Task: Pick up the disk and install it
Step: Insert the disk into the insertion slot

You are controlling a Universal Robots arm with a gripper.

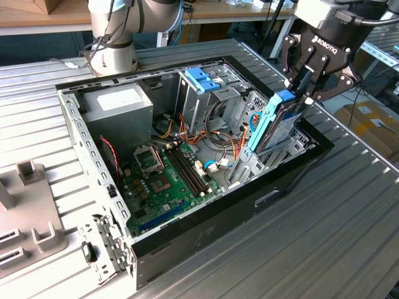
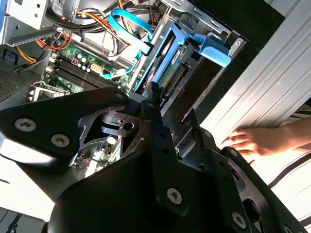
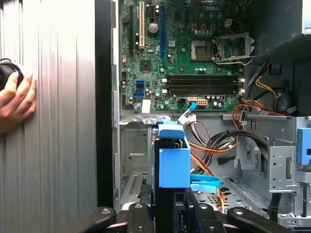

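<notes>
The gripper (image 1: 303, 92) hung over the computer case (image 1: 206, 235) at the exterior view's right end, clamped on the tilted disk (image 1: 276, 126) just inside the wall.

Reaches in from the exterior view's upper right, black end effector (image 1: 303, 92) angled downward and clamped on the top edge of the disk (image 1: 274, 128). Rises from a silver-grey arm base (image 1: 115, 47) at the exterior view's upper left. Shows black finger linkages with screw heads in both wrist views.
</notes>
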